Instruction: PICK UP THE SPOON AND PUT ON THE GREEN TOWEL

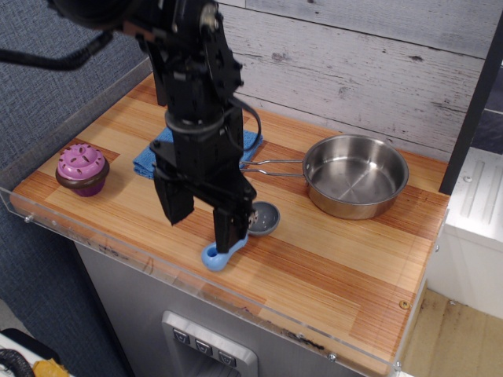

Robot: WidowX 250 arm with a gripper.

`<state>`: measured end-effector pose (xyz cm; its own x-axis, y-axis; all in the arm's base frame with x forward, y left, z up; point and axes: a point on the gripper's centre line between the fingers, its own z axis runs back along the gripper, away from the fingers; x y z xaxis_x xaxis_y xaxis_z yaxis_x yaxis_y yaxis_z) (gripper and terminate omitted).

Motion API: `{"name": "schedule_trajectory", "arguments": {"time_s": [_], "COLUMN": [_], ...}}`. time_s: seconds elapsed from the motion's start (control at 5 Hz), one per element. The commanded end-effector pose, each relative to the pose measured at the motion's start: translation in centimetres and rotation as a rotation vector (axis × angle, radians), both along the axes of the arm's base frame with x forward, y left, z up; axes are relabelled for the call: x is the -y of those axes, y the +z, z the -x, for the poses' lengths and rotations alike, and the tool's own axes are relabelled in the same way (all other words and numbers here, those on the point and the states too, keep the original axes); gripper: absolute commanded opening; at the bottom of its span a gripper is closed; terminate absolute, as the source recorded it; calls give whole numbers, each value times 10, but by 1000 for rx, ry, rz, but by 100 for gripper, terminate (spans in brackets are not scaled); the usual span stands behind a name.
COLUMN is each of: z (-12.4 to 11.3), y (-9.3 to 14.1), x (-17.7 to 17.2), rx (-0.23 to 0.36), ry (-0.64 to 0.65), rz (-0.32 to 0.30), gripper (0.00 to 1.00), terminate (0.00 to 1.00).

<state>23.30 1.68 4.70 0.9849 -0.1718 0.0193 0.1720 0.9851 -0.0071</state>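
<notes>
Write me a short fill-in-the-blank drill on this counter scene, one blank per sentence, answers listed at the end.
1. The open gripper hangs over the handle of the ____.
2. The spoon has a grey bowl and a light-____ handle.
3. The steel pan points its wire handle toward the blue ____.
4. The purple toy cupcake stands near the counter's ____ end in the picture.

Answers: spoon; blue; towel; left
</notes>
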Motion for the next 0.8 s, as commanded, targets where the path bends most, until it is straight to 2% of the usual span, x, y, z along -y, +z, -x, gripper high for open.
{"name": "schedule_trajectory", "arguments": {"time_s": [0.0, 0.2, 0.4, 0.6], "z": [-1, -1, -2, -1], "y": [-21, -30, -36, -37], "x": [13, 18, 21, 22], "rx": [47, 70, 64, 64], "ry": [8, 8, -4, -10], "rz": [5, -10, -28, -36], "gripper": [100, 100, 100, 0], "terminate": [0, 0, 0, 0]}}
